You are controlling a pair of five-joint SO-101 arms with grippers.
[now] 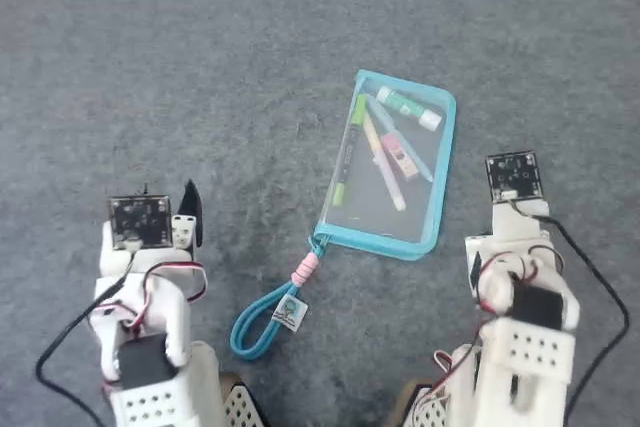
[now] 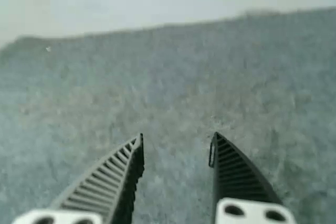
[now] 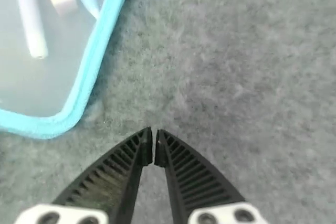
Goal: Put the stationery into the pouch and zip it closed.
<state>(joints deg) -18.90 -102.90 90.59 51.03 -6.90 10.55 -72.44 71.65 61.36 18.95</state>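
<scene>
**sizing up a light, floppy pouch**

holding the left gripper [image 2: 178, 137] half open over bare grey mat [image 1: 200, 77], well apart from the work. keeping the right gripper [image 3: 153, 148] pressed together, pinching nothing, just beside the turquoise-trimmed corner of the pouch [image 3: 97, 72]. finding that pouch lying flat between the two arms, with the stationery [image 1: 385, 152] already resting inside behind the clear wall. not managing to tell whether the zip along the long edge is shut.

judging the pouch as thin, soft and light, so probably sliding or buckling on the mat under any tug. favouring the stitched trim for pinning, being firmer than the slick clear film. favouring the pink zip pull [image 1: 308, 267] or its blue loop [image 1: 262, 325], trailing toward the arms, for pulling, though expecting the cord to be limp.
</scene>
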